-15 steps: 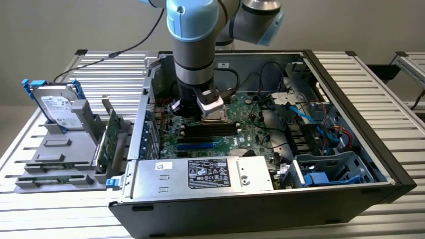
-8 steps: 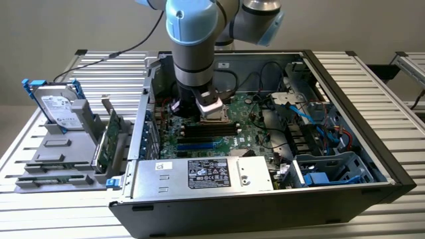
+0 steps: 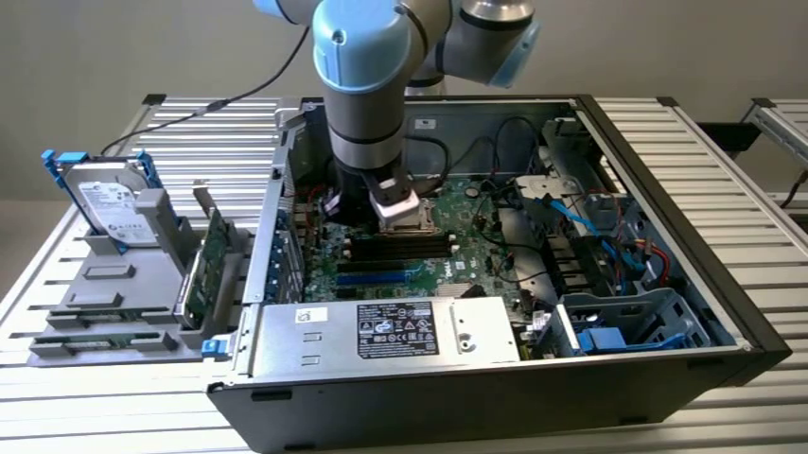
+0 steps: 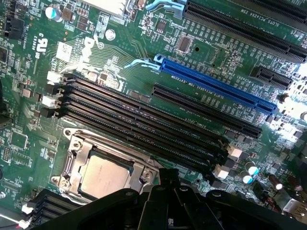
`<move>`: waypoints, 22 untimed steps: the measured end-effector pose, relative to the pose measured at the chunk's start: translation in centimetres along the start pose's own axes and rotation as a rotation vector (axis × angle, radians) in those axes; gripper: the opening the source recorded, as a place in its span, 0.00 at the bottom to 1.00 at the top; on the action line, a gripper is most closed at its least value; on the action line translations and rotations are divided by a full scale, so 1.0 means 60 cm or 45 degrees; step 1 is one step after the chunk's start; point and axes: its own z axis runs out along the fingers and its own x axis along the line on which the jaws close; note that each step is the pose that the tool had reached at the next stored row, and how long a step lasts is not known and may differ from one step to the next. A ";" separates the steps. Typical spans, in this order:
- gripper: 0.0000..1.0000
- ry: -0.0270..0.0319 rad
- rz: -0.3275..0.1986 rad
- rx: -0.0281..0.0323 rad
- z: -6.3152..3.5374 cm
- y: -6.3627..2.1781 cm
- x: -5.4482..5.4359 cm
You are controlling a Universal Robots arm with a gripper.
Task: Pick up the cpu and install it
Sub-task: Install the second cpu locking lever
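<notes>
The cpu, a flat square chip with a dull silver top, lies inside the metal-framed socket on the green motherboard. My gripper is shut, and its dark fingertips hang just beside the socket's frame, close to the chip's edge. Nothing shows between the fingertips. In the exterior view the arm reaches straight down into the open computer case. There my gripper sits low over the motherboard's socket area, which it hides.
Black memory slots and a blue card slot run right beside the socket. The power supply sits at the case front, cables on the exterior view's right. A hard drive and green cards stand in a holder outside, left.
</notes>
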 end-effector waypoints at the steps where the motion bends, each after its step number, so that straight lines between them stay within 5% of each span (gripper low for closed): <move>1: 0.11 0.0004 0.002 0.0006 0.001 0.000 0.000; 11: 0.11 0.0082 0.044 -0.0022 0.011 -0.002 -0.004; 22: 0.11 0.0154 0.080 -0.0059 -0.032 -0.011 0.001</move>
